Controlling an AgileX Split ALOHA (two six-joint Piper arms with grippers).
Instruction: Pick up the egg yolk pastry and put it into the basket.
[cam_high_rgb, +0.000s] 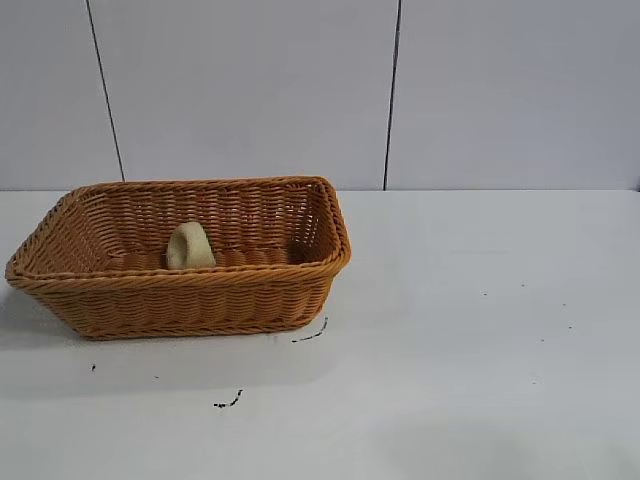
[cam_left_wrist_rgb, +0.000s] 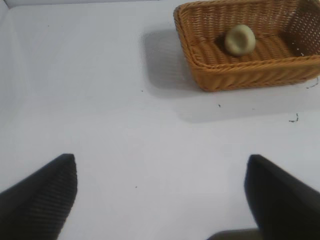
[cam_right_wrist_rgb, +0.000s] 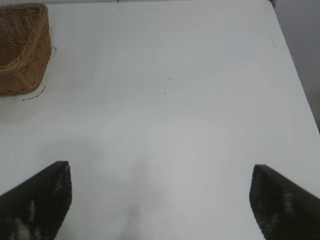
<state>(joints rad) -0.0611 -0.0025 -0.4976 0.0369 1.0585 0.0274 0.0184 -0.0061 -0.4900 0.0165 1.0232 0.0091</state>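
Observation:
The egg yolk pastry (cam_high_rgb: 189, 246) is a small pale cream bun lying inside the orange-brown wicker basket (cam_high_rgb: 200, 300), tilted against the basket's floor. It also shows in the left wrist view (cam_left_wrist_rgb: 239, 39), inside the basket (cam_left_wrist_rgb: 235, 75). My left gripper (cam_left_wrist_rgb: 161, 165) is open and empty, well away from the basket over bare table. My right gripper (cam_right_wrist_rgb: 161, 172) is open and empty over bare table; a corner of the basket (cam_right_wrist_rgb: 20, 65) shows far off. Neither arm shows in the exterior view.
The white table (cam_high_rgb: 450, 330) carries a few small dark marks (cam_high_rgb: 228, 402) near the basket. A grey panelled wall (cam_high_rgb: 250, 90) stands behind the table. The table's edge (cam_right_wrist_rgb: 295, 70) shows in the right wrist view.

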